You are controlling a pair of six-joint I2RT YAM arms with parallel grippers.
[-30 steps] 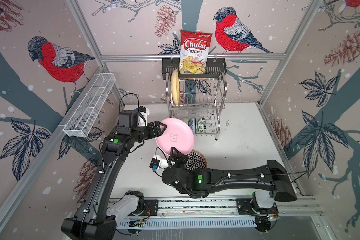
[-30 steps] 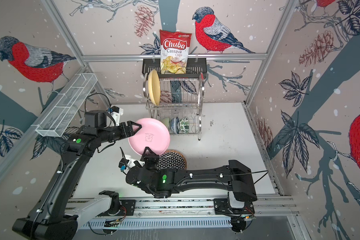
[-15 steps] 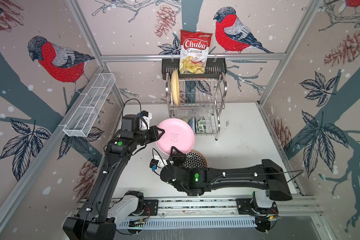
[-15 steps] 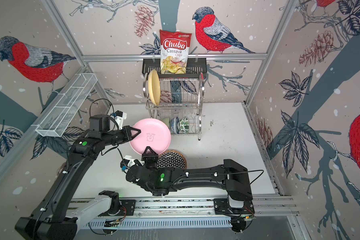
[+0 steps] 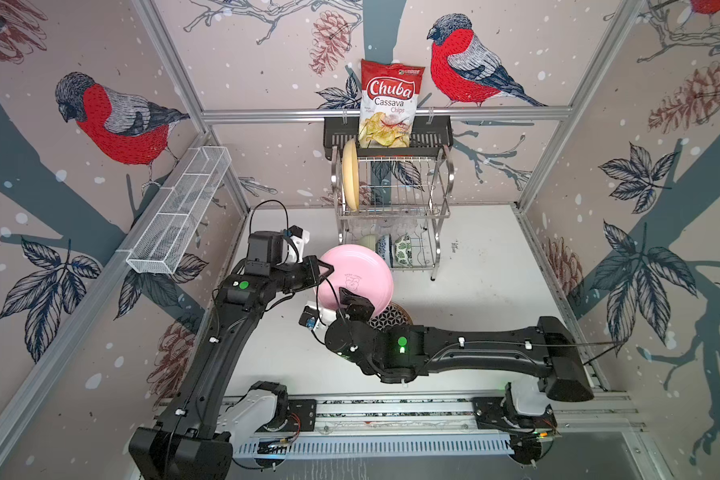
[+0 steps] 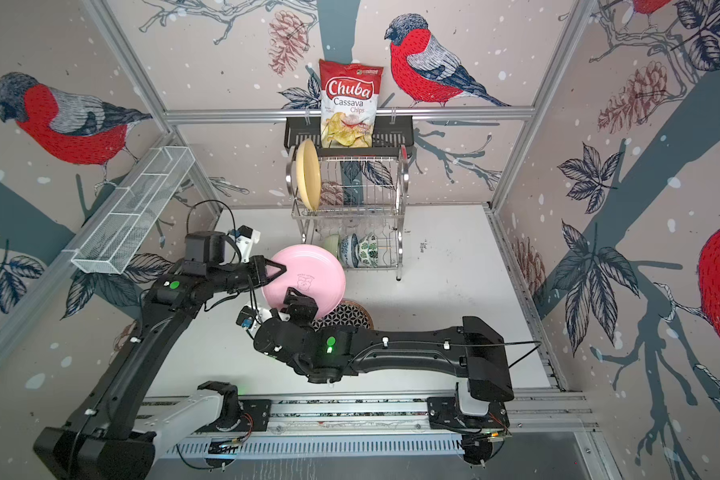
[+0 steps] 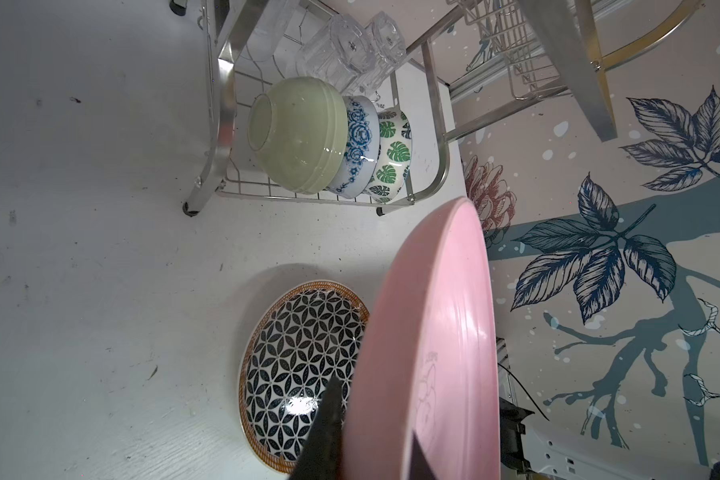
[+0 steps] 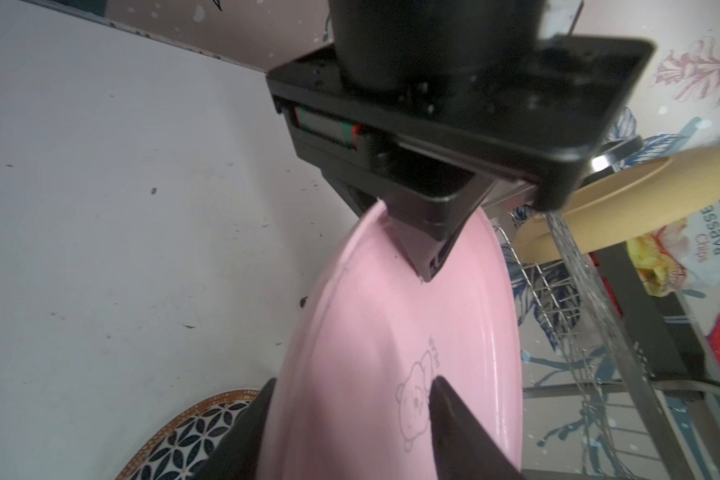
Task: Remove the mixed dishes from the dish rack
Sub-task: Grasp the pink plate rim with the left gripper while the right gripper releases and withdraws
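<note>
The pink plate [image 5: 360, 274] hangs in the air just on the near side of the dish rack [image 5: 441, 208], above a patterned plate [image 5: 393, 322] that lies on the table. It is tilted, bear-printed face up. The left gripper [image 5: 326, 270] is clenched on its left rim. The right gripper [image 5: 355, 300] straddles the near rim, jaws spread and not gripping.

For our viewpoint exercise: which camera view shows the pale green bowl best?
The left wrist view: the pale green bowl is close and clear. Both top views show it small, beyond the pink plate. The right wrist view misses it.
</note>
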